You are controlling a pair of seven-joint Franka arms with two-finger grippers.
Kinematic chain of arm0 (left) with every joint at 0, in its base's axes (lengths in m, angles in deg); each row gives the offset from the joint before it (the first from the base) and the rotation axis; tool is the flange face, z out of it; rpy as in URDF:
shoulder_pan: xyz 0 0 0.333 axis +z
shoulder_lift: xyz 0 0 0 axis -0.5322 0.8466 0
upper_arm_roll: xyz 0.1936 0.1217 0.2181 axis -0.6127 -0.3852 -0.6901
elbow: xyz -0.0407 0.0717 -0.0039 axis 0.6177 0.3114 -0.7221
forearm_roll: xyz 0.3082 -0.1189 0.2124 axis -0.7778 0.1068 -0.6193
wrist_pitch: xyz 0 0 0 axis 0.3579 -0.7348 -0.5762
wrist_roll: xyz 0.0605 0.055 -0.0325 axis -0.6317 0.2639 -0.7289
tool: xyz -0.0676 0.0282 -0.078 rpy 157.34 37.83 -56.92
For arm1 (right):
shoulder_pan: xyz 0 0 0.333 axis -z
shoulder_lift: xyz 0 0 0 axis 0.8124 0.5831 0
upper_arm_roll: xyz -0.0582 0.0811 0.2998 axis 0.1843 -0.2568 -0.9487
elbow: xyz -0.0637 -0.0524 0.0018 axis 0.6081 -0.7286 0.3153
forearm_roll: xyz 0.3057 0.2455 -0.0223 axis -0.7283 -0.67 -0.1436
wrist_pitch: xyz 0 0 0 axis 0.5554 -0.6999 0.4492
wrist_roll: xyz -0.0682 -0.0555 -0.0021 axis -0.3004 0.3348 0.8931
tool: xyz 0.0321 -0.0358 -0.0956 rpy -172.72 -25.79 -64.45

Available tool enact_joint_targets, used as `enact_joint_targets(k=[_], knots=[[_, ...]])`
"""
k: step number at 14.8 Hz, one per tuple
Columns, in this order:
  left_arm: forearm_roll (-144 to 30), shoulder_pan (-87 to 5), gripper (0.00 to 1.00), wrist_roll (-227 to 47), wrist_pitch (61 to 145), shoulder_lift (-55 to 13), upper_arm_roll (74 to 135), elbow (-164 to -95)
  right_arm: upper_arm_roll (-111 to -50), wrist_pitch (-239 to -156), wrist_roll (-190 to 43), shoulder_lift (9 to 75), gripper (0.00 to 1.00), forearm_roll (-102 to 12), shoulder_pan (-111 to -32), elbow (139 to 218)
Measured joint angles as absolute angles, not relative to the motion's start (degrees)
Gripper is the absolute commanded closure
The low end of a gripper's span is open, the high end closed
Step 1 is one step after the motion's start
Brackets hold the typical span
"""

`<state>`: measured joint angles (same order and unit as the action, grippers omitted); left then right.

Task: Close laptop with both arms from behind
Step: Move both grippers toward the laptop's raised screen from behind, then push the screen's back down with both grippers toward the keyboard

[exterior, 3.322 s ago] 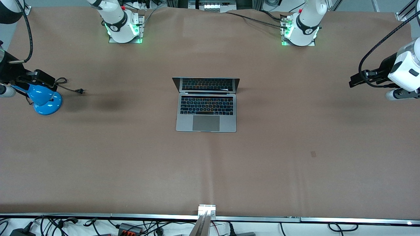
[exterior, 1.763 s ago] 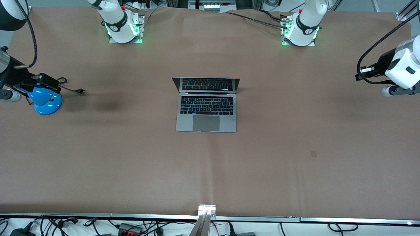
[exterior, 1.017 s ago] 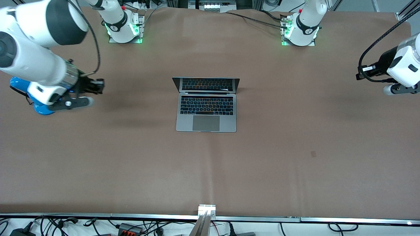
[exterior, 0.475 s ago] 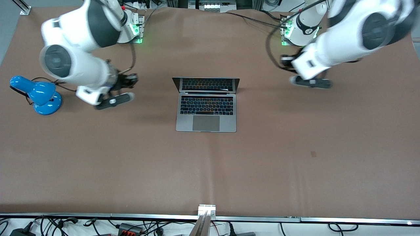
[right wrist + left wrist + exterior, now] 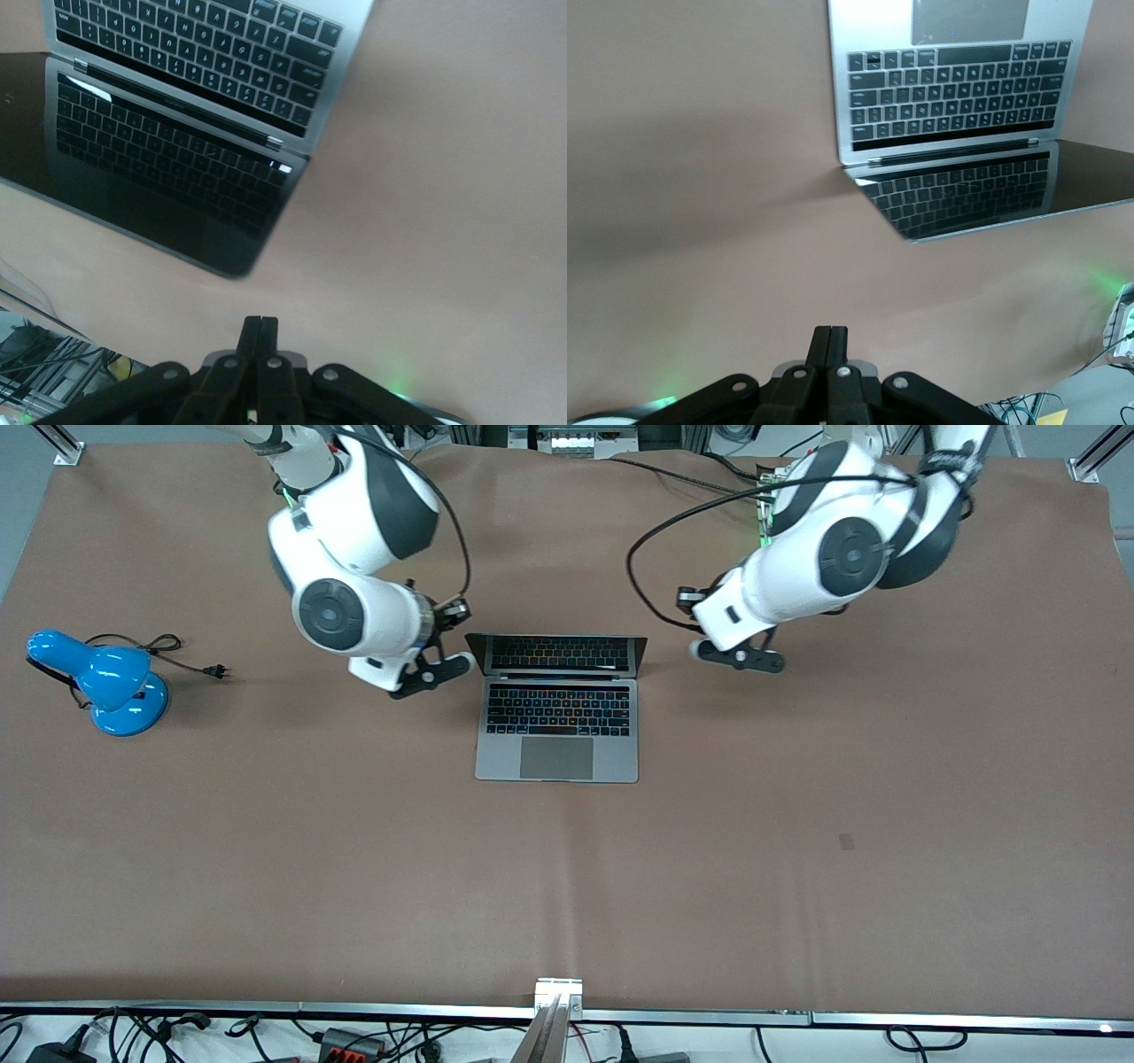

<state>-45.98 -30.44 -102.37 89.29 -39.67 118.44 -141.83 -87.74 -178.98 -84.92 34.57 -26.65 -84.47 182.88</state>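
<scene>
Silver-grey aluminium laptop (image 5: 556, 708) sits open mid-table in the front view, nothing closed yet; the black right gripper (image 5: 456, 638) and black left gripper (image 5: 700, 624) flank its raised lid. Each wrist view shows clenched fingers (image 5: 829, 341) (image 5: 260, 329) above that lid, untouched.

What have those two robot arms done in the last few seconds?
Both swung in from the table's ends. The right hand and left hand, fingers shut and empty, now flank the open laptop. The right hand left the blue lamp. Laptop and lamp stayed put.
</scene>
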Motion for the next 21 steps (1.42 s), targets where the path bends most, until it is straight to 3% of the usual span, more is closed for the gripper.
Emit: enact_joint_targets(k=[3, 8, 17, 21], knots=[[-46.0, -30.5, 1.00, -105.8, 93.0, -37.1, 121.8, -143.6, -87.8, -184.5, -88.3, 35.3, 1.00, -27.1, -89.1, 186.8], [-46.0, -31.0, 1.00, -112.0, 106.4, -37.5, 128.2, -153.6, -87.3, -190.3, -90.6, 35.4, 1.00, -27.1, -91.2, 188.1], [-46.0, -30.9, 1.00, -114.9, 120.0, -37.1, 131.0, -158.5, -86.2, -199.4, -92.7, 35.5, 1.00, -27.1, -90.5, 188.1], [-47.8, -30.6, 1.00, -114.9, 122.2, -35.3, 130.7, -158.4, -86.0, -205.9, -92.8, 38.0, 1.00, -27.1, -89.9, 188.1]])
